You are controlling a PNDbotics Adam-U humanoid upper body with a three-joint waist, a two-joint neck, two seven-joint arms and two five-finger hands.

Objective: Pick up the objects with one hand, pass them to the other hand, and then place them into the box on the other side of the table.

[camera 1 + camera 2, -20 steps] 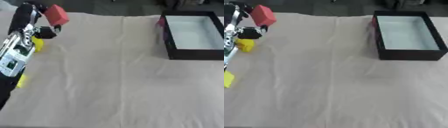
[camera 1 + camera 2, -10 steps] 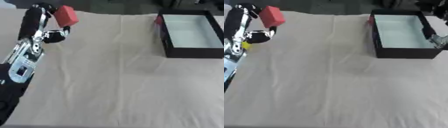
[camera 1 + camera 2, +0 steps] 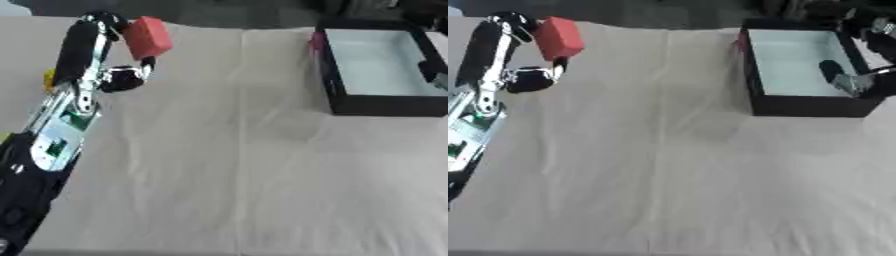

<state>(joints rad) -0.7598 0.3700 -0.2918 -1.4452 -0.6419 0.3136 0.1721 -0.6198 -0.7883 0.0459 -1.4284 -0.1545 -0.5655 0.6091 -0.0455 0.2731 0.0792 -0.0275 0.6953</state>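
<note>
My left hand (image 3: 84,44) is raised over the table's far left, shut on a red block (image 3: 147,37) held between fingers and thumb. A yellow block (image 3: 50,78) peeks out from behind that arm on the cloth. The black box (image 3: 756,75) with a pale floor stands at the far right. My right hand (image 3: 852,81) reaches in from the right edge over the box's right wall, fingers spread and holding nothing.
A small pink thing (image 3: 314,42) sits against the outside of the box's left wall. Wrinkled beige cloth (image 3: 236,165) covers the table between the arm and the box. Dark floor beyond the cloth's far edge runs along the top.
My left arm has swung rightward with the red block still in its hand. The right hand has come into view over the box's right side.
</note>
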